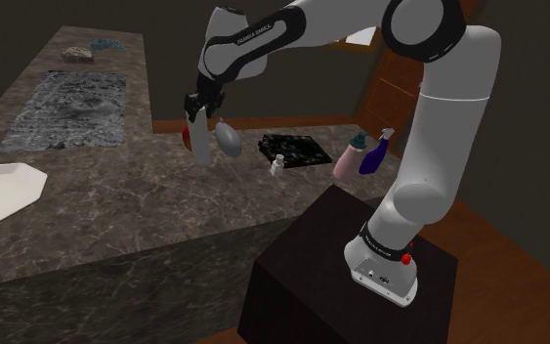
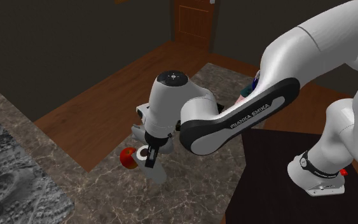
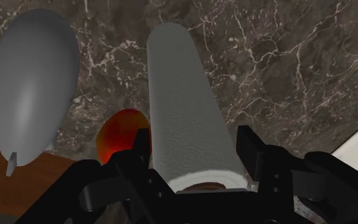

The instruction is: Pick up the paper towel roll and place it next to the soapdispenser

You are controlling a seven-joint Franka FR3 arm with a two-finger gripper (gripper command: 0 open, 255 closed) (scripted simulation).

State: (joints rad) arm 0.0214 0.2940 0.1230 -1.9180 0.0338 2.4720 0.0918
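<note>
The pincer (image 3: 193,143) clamps the roll (image 3: 182,95) near its top end, over the bench (image 1: 116,210) beside an apple (image 3: 115,135); gripped so high, it may pivot and slip in transit.

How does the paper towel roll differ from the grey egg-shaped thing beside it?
Shape: the paper towel roll is a long straight cylinder; the grey egg-shaped thing is a rounded teardrop with a small stub at one end. Surface: the roll shows a fine texture; the egg-shaped thing is smooth. State: the roll is clasped in the gripper; the egg-shaped thing is untouched beside it. Shared: both are plain grey.
</note>
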